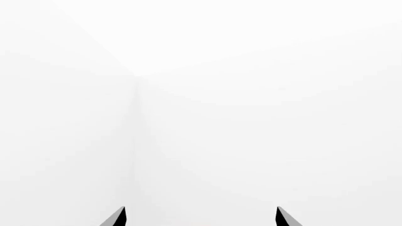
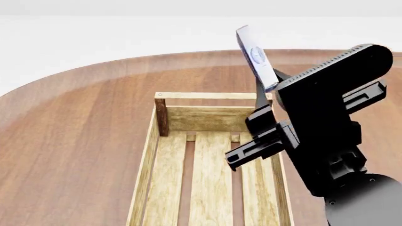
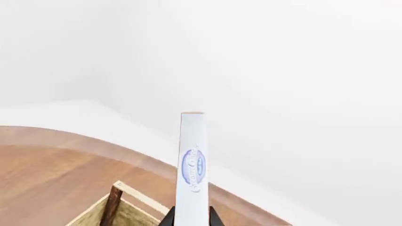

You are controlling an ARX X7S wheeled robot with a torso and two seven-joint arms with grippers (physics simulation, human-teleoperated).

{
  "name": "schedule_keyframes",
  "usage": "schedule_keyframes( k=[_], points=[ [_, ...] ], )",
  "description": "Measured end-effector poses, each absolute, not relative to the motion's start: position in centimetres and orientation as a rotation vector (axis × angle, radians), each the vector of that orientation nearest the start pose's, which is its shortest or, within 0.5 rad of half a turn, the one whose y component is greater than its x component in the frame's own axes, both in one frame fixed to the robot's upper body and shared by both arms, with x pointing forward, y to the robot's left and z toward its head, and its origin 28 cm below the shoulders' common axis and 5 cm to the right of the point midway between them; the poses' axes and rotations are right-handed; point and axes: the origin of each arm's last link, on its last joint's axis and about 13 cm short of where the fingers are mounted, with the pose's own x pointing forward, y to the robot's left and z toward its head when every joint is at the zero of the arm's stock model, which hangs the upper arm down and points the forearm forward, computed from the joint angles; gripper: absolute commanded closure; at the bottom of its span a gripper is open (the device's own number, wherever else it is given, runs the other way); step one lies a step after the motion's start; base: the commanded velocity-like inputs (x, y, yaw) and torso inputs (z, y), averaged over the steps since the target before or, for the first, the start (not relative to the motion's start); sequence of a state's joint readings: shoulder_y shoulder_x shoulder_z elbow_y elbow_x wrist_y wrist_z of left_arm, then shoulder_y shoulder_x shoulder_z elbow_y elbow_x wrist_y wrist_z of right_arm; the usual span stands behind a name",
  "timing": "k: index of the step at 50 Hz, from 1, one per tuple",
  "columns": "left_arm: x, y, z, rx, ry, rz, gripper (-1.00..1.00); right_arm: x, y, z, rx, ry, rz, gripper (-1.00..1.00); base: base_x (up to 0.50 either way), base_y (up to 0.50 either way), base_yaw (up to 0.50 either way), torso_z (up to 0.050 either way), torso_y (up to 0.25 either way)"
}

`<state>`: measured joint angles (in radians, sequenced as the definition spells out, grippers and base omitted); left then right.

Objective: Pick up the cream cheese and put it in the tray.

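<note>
The cream cheese (image 2: 256,56), a flat white-grey box with a blue oval logo, is held up in the air above the far right corner of the tray (image 2: 164,172). My right gripper (image 2: 269,89) is shut on its lower end. In the right wrist view the cream cheese (image 3: 192,169) stands between the two dark fingertips (image 3: 168,219), with a tray corner post (image 3: 113,205) below. The tray is a long light-wood crate with a slatted bottom, lying empty on the table. My left gripper (image 1: 201,217) is open, showing only white background; it is outside the head view.
The tray lies on a round brown wooden table (image 2: 75,132) whose far edge curves across the back. Beyond it there is white floor and wall. My right arm (image 2: 333,141) hides the tray's right side.
</note>
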<state>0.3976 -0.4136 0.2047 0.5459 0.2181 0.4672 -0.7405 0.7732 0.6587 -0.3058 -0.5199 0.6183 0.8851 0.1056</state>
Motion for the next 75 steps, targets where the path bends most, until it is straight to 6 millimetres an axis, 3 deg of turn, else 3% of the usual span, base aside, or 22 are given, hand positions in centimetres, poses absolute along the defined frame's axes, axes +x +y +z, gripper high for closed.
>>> schedule_keyframes(
  k=[22,47,75],
  points=[
    [11.8,21.8,9.0,0.156,-0.683,0.241,-1.00,27.6,-15.5,24.6,-0.298,0.008,0.553,1.00,0.00,0.00,0.00,0.000,0.000],
    [11.9,21.9,9.1,0.156,-0.696,0.267,-1.00,29.2,-16.4,23.2,-0.225,0.207,0.585,1.00,0.00,0.00,0.00,0.000,0.000],
    [11.8,21.7,8.9,0.215,-0.718,0.299,-1.00,29.1,-15.6,22.8,-0.255,0.246,0.633,1.00,0.00,0.00,0.00,0.000,-0.058]
  ],
)
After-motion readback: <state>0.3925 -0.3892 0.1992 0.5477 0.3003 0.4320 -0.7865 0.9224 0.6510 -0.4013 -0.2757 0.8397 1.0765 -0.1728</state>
